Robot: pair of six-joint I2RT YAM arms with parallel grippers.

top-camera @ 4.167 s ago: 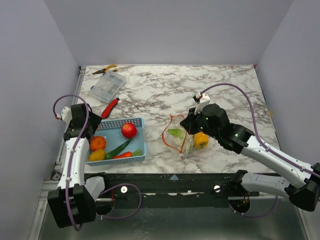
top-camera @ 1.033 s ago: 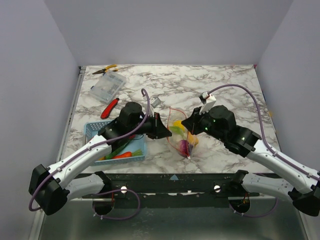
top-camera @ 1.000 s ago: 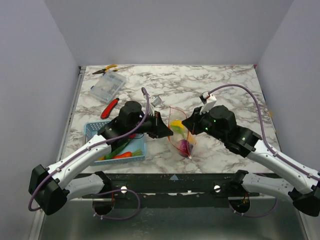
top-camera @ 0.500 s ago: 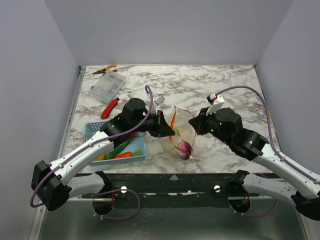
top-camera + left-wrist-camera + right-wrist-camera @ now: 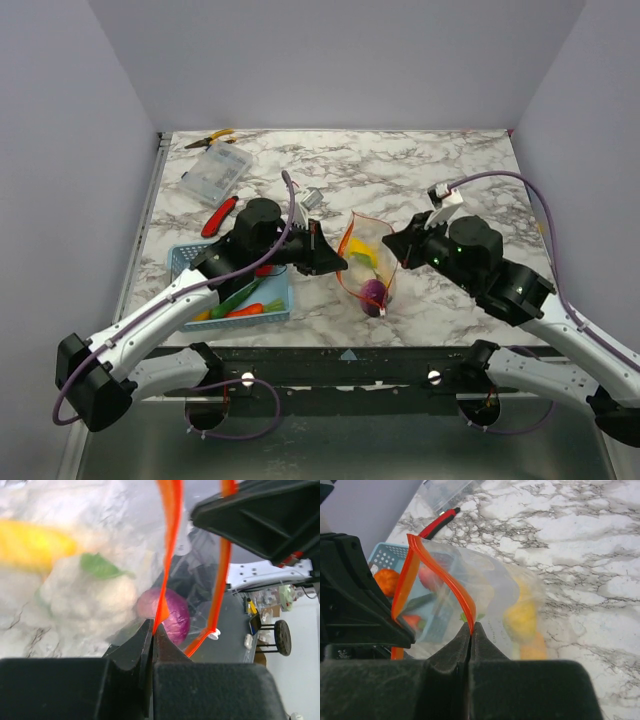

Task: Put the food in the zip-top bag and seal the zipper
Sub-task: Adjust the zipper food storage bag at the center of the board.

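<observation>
Just right of the blue basket [image 5: 180, 262], the zip-top bag [image 5: 372, 290] is standing mouth-up on the marble table [image 5: 450, 170], suspended between both arms.

Grip: the left gripper [image 5: 152, 629] is pinching the zipper [image 5: 170, 530] on the side facing the basket, jaws closed flat on the strip. The right gripper [image 5: 471, 629] is doing the same on the side away from the basket, also clamped tight on the strip. The two strips are bowing apart, so the mouth is gaping open.

Contents: a white cauliflower [image 5: 87, 600], a purple onion [image 5: 172, 617] and a long yellow piece [image 5: 35, 542] are sitting in the bag. A yellow pepper [image 5: 520, 620] is showing through the film on the side away from the basket.

Outstanding: a carrot [image 5: 245, 310] and a green piece [image 5: 238, 295] are lying in the basket. A red round item [image 5: 429, 577], probably the tomato, and an orange round item [image 5: 382, 582] are visible there too, the red one seen through the bag. The left arm is covering part of the basket in the overhead view, so a full count cannot be made.

Assessment: loading is appearing roughly half done. Sealing is not begun. Both grippers are occupied holding the mouth, so one would need to let go before fetching anything more from the basket.
</observation>
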